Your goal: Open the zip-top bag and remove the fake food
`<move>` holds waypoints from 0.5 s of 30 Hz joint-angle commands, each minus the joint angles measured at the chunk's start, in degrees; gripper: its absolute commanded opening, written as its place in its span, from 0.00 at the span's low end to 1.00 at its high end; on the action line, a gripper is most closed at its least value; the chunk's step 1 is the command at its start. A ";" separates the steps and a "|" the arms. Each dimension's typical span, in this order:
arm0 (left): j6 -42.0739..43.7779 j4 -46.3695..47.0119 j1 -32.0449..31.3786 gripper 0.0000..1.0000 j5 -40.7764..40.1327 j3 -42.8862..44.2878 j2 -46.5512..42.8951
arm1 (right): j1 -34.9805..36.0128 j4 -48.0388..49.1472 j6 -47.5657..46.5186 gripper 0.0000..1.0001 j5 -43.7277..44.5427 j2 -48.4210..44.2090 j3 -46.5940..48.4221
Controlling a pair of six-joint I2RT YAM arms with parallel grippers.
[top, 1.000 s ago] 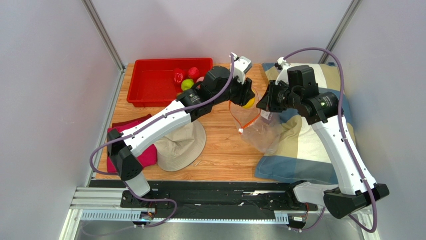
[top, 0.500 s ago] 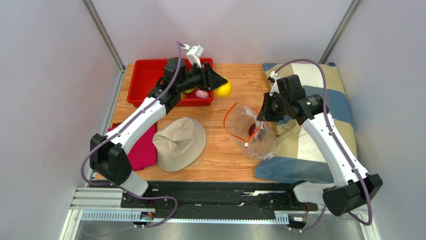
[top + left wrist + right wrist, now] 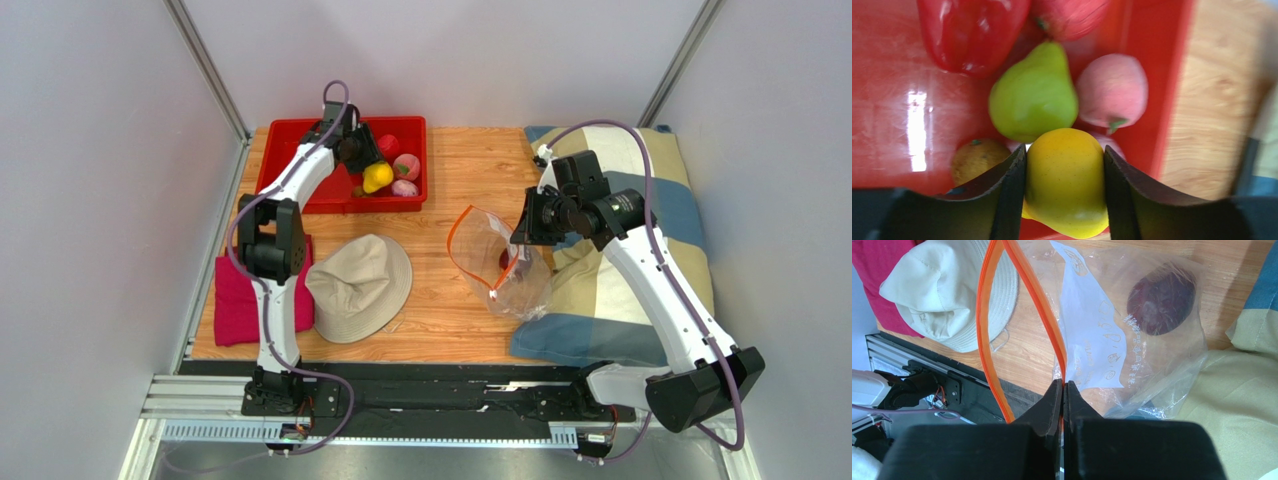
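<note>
Upper left in the top view, the half-open left gripper (image 3: 1063, 152) clasped a yellow fruit (image 3: 1064, 190) over the tray (image 3: 295, 165) for dropping, while mid-frame the right gripper (image 3: 1063, 390), fully closed, pinched the bag (image 3: 1092, 340) by its rim, holding its mouth open, with a maroon fruit (image 3: 1162, 300) inside.

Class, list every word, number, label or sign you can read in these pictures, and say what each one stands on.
White label on the zip-top bag: it carries printed characters and what look like handwritten marks, but they are too small and too warped by the crinkled plastic to read.
Red tray, hat, pillow: no writing visible.
</note>
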 commanded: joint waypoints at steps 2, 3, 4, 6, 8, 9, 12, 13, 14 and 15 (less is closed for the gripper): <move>7.40 -9.84 -0.53 0.63 -5.25 5.42 -2.24 | -0.16 1.92 -0.21 0.00 -3.74 -0.66 0.46; 7.93 -9.41 -0.53 0.74 -5.35 4.72 -3.04 | -0.16 2.10 -0.12 0.00 -4.45 -0.05 0.45; 9.58 -9.14 -0.53 0.80 -5.70 4.10 -3.83 | -0.16 2.19 -0.21 0.00 -5.15 0.30 0.45; 10.83 -10.01 -0.53 0.90 -7.28 2.87 -5.86 | -0.07 2.46 0.05 0.00 -6.82 1.27 0.45; 12.94 -11.25 -0.53 0.90 -7.90 2.95 -7.70 | 0.01 2.89 0.14 0.00 -7.96 1.62 0.45; 13.38 -12.64 -0.53 0.85 -7.38 2.95 -8.49 | 0.01 2.98 0.23 0.00 -8.14 1.88 0.45; 15.14 -8.65 -0.97 0.53 2.09 -3.26 -16.21 | 0.10 3.42 0.23 0.00 -9.98 2.50 1.07; 14.88 -6.00 -2.19 0.46 5.60 -6.33 -18.76 | 0.28 3.77 0.23 0.00 -10.60 2.94 1.07; 14.61 -3.28 -3.07 0.40 11.55 -13.06 -24.26 | 0.45 4.12 0.40 0.00 -11.22 3.03 1.24; 13.48 1.27 -4.13 0.35 13.79 -16.26 -26.93 | 0.80 4.30 0.58 0.00 -11.48 3.20 1.42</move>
